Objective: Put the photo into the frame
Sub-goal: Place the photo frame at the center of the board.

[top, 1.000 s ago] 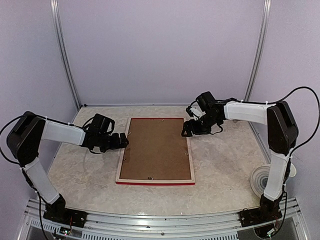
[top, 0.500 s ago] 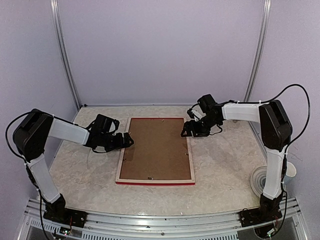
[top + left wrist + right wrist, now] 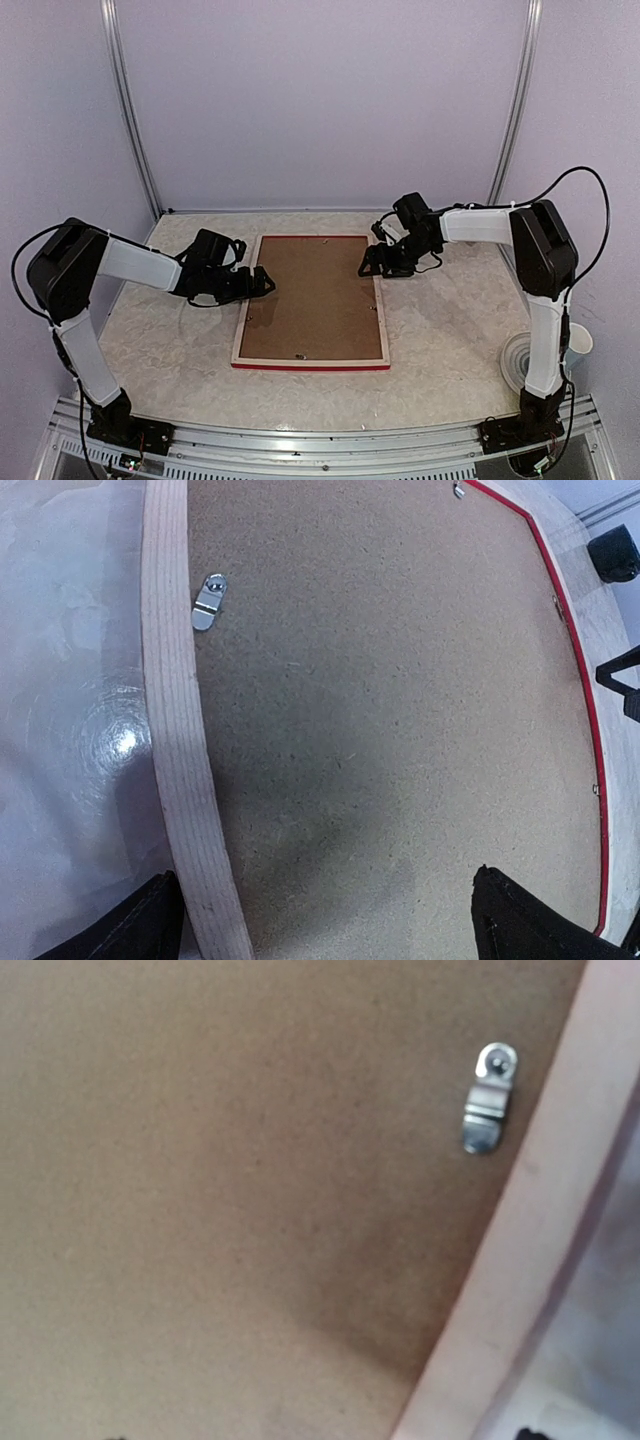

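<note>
The frame [image 3: 310, 367] lies face down in the middle of the table, red at its outer edge with a pale rim [image 3: 175, 730]. A brown hardboard backing panel [image 3: 312, 298] fills it, with small metal clips [image 3: 208, 601] [image 3: 488, 1100] along the rim. The photo is hidden. My left gripper [image 3: 262, 285] hangs open over the frame's left rim, one finger [image 3: 150, 920] outside it and the other [image 3: 520, 920] over the panel. My right gripper [image 3: 368, 265] is open low over the panel's far right corner, beside the pale rim [image 3: 530, 1220].
A white round object [image 3: 525, 358] and a pale cup [image 3: 578, 342] sit at the table's right front by the right arm's base. Lilac walls close the back and both sides. A metal rail runs along the near edge.
My left gripper has slid slightly right, staying over the frame's left rim. My right gripper has moved lower over the panel's corner. The frame has not moved.
</note>
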`<act>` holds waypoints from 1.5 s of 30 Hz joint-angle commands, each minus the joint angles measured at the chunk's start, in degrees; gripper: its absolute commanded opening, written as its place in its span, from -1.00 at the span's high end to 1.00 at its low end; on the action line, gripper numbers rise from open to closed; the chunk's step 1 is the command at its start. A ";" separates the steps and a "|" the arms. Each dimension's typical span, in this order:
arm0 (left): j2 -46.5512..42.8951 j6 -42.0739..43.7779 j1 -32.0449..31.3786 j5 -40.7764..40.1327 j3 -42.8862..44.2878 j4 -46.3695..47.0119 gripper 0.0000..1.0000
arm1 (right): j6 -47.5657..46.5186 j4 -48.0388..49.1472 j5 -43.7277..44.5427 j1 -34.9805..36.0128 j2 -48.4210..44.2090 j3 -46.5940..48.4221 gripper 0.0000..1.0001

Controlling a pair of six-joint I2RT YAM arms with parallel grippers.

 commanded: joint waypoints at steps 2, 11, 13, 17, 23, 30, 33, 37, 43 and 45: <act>1.15 -0.27 -1.58 1.49 0.22 2.27 -0.98 | 0.40 1.49 -2.10 -0.42 1.44 -0.18 -0.66; 1.15 -0.71 -3.42 2.25 -0.49 2.86 -0.98 | 1.17 3.83 -4.77 -0.42 1.18 -3.52 -0.64; 1.07 -0.78 -3.87 2.33 -0.51 2.91 -0.98 | 1.34 4.33 -5.21 -0.42 0.81 -4.47 -0.62; 0.56 -1.04 -4.84 2.30 -0.88 3.01 -0.98 | 1.77 5.39 -6.26 -0.38 -0.14 -6.49 -0.59; -0.63 -1.87 -6.33 2.16 -1.96 3.17 -0.98 | 2.28 7.27 -6.98 0.01 -3.52 -10.76 -0.57; -3.55 -3.02 -9.17 1.58 -3.97 3.01 -0.98 | 2.93 8.59 -6.05 0.70 -7.59 -16.17 -0.55; -4.56 -3.68 -10.42 1.56 -4.69 3.00 -0.98 | 3.19 8.93 -5.29 0.81 -9.33 -18.38 -0.55; -5.63 -4.32 -12.57 1.19 -5.14 2.33 -0.98 | 3.59 8.92 -3.84 0.90 -11.90 -21.11 -0.55; -7.72 -4.95 -13.62 -2.72 -5.48 -0.11 -0.98 | 3.41 8.18 -0.04 1.07 -15.95 -24.17 -0.57; -8.59 -4.58 -13.22 -5.59 -4.94 -1.82 -0.98 | 2.96 7.30 2.67 1.07 -16.23 -23.90 -0.59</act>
